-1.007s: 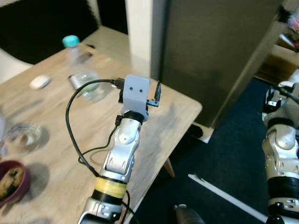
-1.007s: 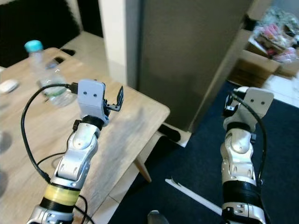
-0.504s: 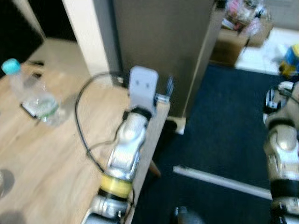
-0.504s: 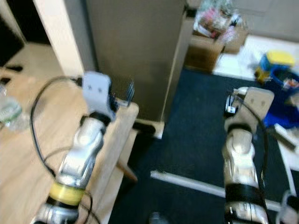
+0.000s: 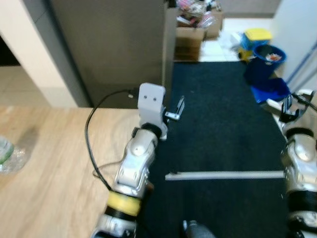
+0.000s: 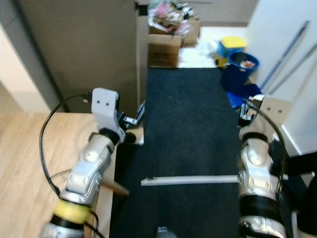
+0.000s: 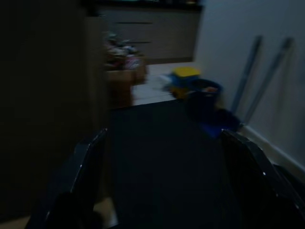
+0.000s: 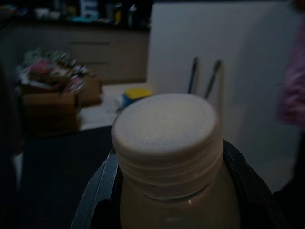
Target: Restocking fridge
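Eye views: my left pincer [image 5: 174, 110] is raised over the wooden table [image 5: 54, 163] edge, fingers apart, empty; the grey fridge [image 5: 109, 44] stands just beyond it, door closed. My right pincer [image 6: 246, 112] is up over the dark carpet [image 6: 188, 129].

Left wrist: spread fingers, nothing between.

Right wrist: pincer clamped on a white-capped bottle [image 8: 167, 143].

Carry step; next I'd guess face the fridge and open its door with the free left.

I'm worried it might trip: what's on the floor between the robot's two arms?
In the eye views, a long white strip lies across the dark carpet between the left tool and the right tool.
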`<state>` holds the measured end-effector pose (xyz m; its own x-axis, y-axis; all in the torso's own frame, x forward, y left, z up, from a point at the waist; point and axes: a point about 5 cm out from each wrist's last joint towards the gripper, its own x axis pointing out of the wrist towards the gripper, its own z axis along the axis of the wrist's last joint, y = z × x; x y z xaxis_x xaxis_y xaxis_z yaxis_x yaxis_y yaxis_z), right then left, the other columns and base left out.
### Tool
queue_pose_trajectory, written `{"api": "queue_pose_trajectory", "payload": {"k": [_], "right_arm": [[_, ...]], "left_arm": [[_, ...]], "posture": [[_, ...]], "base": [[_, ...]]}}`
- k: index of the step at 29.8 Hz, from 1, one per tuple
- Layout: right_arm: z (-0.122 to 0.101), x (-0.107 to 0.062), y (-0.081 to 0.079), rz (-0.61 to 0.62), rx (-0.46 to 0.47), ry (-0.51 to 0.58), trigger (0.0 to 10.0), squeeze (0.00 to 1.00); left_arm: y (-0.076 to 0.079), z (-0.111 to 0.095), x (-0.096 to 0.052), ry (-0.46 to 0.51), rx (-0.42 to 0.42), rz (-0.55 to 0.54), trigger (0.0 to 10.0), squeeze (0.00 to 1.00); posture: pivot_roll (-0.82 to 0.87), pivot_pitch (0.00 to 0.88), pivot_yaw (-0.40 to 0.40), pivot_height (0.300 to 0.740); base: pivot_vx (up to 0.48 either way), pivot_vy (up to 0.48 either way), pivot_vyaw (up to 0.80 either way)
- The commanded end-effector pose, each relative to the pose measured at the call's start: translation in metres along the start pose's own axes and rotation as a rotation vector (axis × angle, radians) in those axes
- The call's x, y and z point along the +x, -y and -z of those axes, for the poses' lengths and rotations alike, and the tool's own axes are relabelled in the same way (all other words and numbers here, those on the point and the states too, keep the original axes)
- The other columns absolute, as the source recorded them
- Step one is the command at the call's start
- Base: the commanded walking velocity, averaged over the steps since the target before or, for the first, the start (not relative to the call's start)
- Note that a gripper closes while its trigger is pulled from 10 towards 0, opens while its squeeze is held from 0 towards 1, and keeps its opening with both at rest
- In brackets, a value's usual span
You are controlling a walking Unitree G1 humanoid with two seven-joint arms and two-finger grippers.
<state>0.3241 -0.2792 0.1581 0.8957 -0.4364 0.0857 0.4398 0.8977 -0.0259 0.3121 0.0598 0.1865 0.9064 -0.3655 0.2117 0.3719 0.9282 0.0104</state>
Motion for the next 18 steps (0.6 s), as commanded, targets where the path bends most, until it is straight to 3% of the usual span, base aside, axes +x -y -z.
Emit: {"api": "queue_pose_trajectory", "payload": {"k": [1,18], "right_arm": [[-0.0014,-0.0013,0.0006,0.002,0.001,0.02,10.0,0.0],[-0.0003,-0.0013,-0.0032,-0.011,0.0,0.018,10.0,0.0]], "left_arm": [[0.0028,0.0038,-0.002,-0.019,-0.012,0.008,10.0,0.0],[0.0065,0.0058,-0.003,-0.014,-0.037,0.038,10.0,0.0]], "posture": [[-0.05,0.096,-0.04,0.74],[-0.05,0.082,-0.043,0.74]], "base": [[0.0,0.0,-0.76],[0.0,0.0,-0.76]]}}
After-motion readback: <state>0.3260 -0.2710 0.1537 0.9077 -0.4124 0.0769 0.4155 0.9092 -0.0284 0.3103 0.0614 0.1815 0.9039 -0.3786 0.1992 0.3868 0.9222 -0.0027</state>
